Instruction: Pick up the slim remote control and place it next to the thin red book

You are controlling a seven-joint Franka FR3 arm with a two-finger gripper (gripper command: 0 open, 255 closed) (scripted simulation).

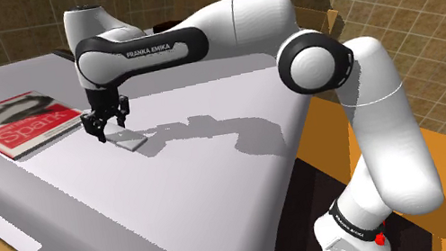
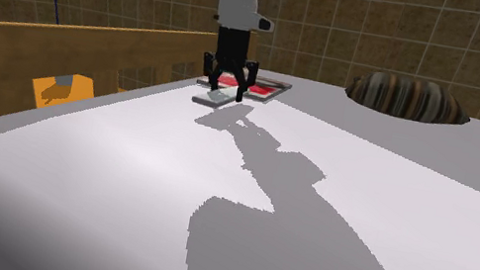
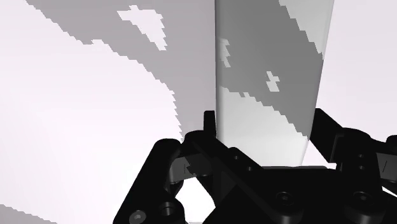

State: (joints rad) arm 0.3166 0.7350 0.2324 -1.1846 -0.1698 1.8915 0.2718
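Note:
The slim remote (image 3: 267, 95) is a plain pale grey slab, and my gripper (image 3: 266, 130) is shut on it, one black finger against each long edge. In the shoulder view the gripper (image 1: 109, 126) points down at the remote's (image 1: 133, 143) end nearer the book, with the slab low over the white surface (image 1: 179, 208); I cannot tell whether it touches. The thin red book (image 1: 16, 124) lies flat just to the shoulder view's left of the gripper. In the second exterior view the gripper (image 2: 225, 91) and remote (image 2: 217, 100) stand just in front of the book (image 2: 261, 88).
A striped cushion (image 2: 410, 97) lies at the far right of the white surface. A wooden rail (image 2: 63, 39) runs along one side, with orange blocks (image 2: 60, 89) below it. The arm's shadow (image 2: 307, 261) falls across the middle.

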